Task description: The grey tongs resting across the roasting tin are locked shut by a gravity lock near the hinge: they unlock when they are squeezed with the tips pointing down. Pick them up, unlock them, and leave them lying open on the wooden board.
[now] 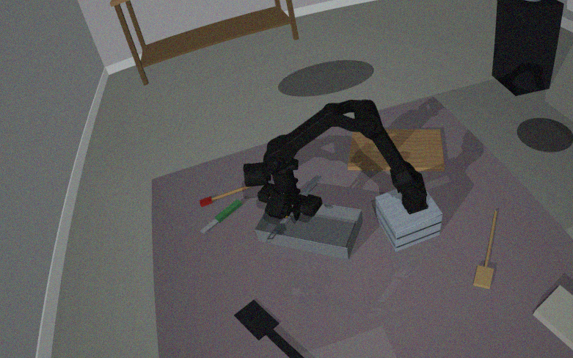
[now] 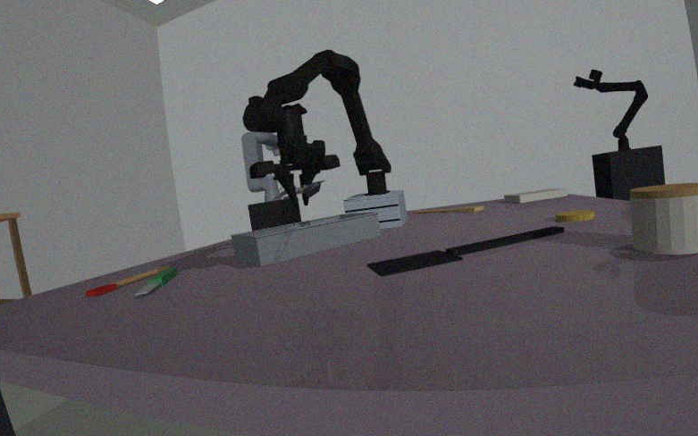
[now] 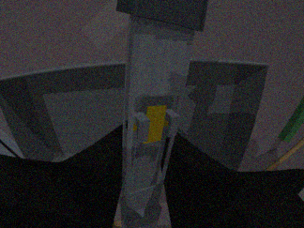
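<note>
Holding the slim grey metal tongs (image 2: pixel 301 190) pinched between nearly closed fingers, my black parallel-jaw gripper (image 2: pixel 296 187) hangs above the grey rectangular roasting tin (image 2: pixel 307 236), clear of it (yellow lock tab visible by wrist). I see the flat wooden board (image 1: pixel 417 149) at two o'clock.

The pincer (image 2: pixel 299 190), clamped on the grey tongs (image 2: pixel 304 190), hangs above the roasting tin (image 2: pixel 307 238) with open air beneath. Toward the wooden board (image 1: pixel 417 149) (partly under the arm's own links) the grey slatted block (image 1: pixel 408 224) flanks the way across the worktop (image 1: pixel 279 284).
</note>
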